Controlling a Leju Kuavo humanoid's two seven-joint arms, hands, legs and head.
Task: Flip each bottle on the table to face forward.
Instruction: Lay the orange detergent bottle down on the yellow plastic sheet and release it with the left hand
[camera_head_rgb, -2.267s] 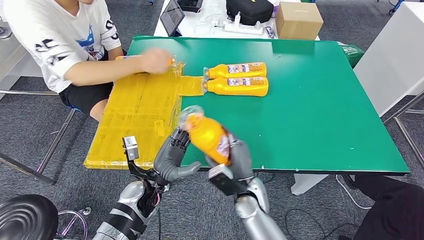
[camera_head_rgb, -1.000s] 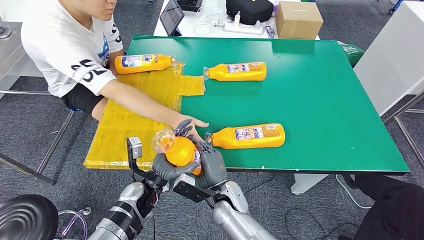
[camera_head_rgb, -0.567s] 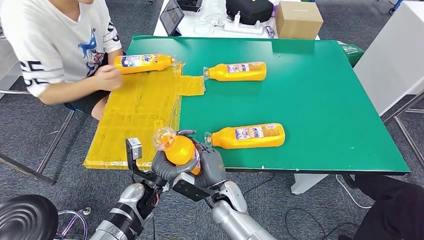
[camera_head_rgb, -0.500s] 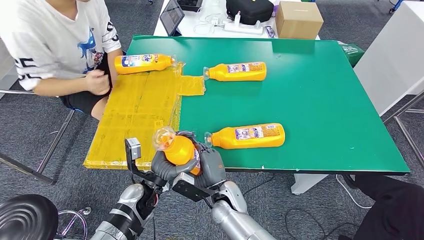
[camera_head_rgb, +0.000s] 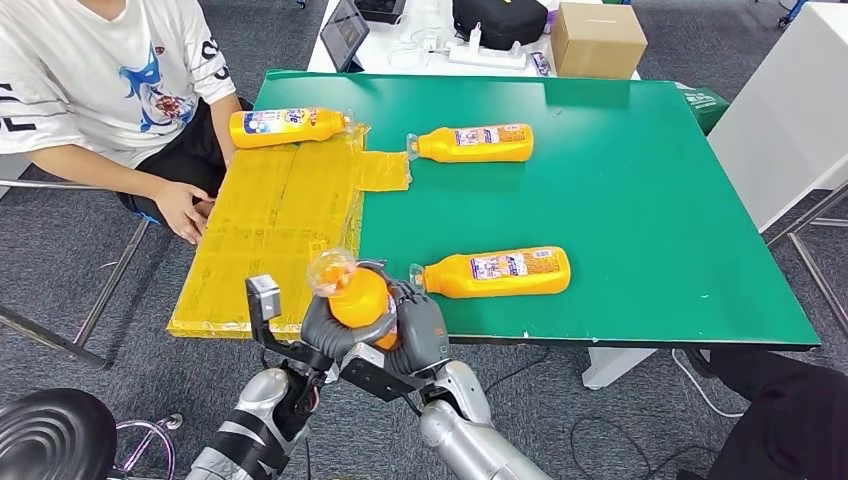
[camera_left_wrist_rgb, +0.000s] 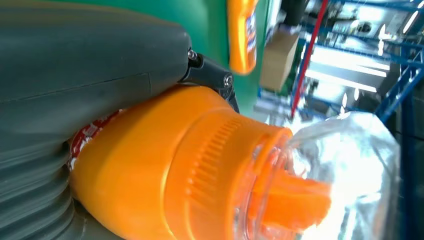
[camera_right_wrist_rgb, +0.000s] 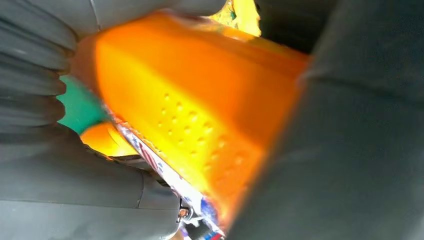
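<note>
Bottle turning in the air, at the near table edge

Held orange bottle (camera_head_rgb: 358, 297), cap up, grasped by left hand (camera_head_rgb: 328, 328) and right hand (camera_head_rgb: 420, 335) together. Better to keep left grip firm, let right hand release, rotate slowly until label faces forward, then lay on yellow taped sheet.

The head view was evenly and brightly lit from overhead, sharp across the green bench (camera_head_rgb: 640, 200), with soft, short shadows under the lying bottles and a mild sheen on the yellow taped sheet (camera_head_rgb: 270, 230). The left wrist view was far too close: the held bottle (camera_left_wrist_rgb: 165, 170) filled it slightly soft, its clear cap (camera_left_wrist_rgb: 345, 165) flaring white with glare, and the far background was washed out. The right wrist view was heavily blurred, the orange surface overexposed between dark, unfocused masses.
</note>
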